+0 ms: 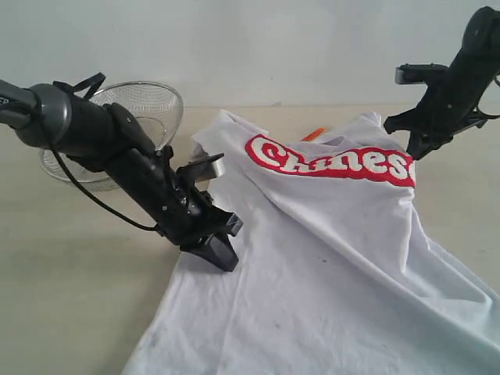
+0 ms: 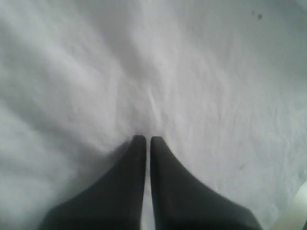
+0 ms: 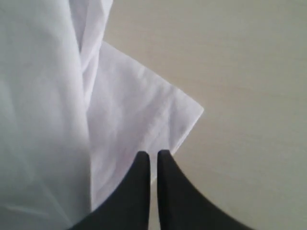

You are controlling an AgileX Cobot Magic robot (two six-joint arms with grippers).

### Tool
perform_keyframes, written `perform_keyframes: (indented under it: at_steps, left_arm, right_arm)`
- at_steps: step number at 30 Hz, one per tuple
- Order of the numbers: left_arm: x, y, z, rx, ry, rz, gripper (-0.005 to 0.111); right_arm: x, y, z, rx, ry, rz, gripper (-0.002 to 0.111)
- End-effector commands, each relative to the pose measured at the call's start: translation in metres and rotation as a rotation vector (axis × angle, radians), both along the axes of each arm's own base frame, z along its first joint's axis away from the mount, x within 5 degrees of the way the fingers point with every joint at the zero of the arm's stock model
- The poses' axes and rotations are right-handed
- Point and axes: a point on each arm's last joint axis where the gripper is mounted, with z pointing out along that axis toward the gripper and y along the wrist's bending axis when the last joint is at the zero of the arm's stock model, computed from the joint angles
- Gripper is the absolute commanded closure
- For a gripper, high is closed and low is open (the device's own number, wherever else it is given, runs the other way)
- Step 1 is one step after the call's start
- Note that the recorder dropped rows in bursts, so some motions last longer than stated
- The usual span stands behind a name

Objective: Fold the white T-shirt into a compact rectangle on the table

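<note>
On the pale beige table (image 1: 70, 273), a white T-shirt (image 1: 336, 258), chest side up, with red-and-white lettering (image 1: 328, 160) across the front and an orange neck tag (image 1: 312, 133) peeking out at the collar. Not lying flat: right shoulder area raised into a ridge, cloth sloping down from it toward the near edge of the exterior view, wrinkled body filling the lower right of that view. At the shirt's left side edge, the left gripper (image 1: 223, 258), black and angled down onto the fabric. In the left wrist view, fingertips (image 2: 136, 143) pressed together with only a thin slit between, creases in the white cloth converging on them: closed, pinching shirt fabric. At the raised right shoulder, the right gripper (image 1: 418, 148), tips against the cloth beside the end of the lettering. In the right wrist view, jaws likewise nearly touching, clamped at the hem of a short sleeve (image 3: 144, 115), its corner standing out over bare tabletop. Behind the left arm, near the shirt's left shoulder, a round wire-mesh basket (image 1: 148, 105) on the table.
</note>
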Motion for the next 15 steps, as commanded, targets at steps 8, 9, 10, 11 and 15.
perform_keyframes:
  at_steps: [8,9,10,11,15]
  left_arm:
    - [-0.019,0.02,-0.01,0.073,-0.012,0.052,0.102]
    - [-0.021,0.023,-0.01,0.079,-0.012,0.063,0.102]
    - [-0.023,0.024,-0.01,0.08,-0.011,0.071,0.102]
    - [-0.024,0.028,-0.011,0.085,-0.003,0.08,0.102]
    - [-0.029,0.04,-0.017,0.092,0.034,0.13,0.102]
  right_arm:
    - [0.0,0.009,-0.011,0.103,0.028,0.069,0.109]
    - [0.0,0.009,-0.011,0.107,0.027,0.07,0.109]
    - [0.0,0.01,-0.011,0.116,0.024,0.071,0.109]
    - [0.0,0.011,-0.01,0.125,0.021,0.075,0.109]
    - [0.0,0.011,-0.032,0.14,0.064,0.072,0.109]
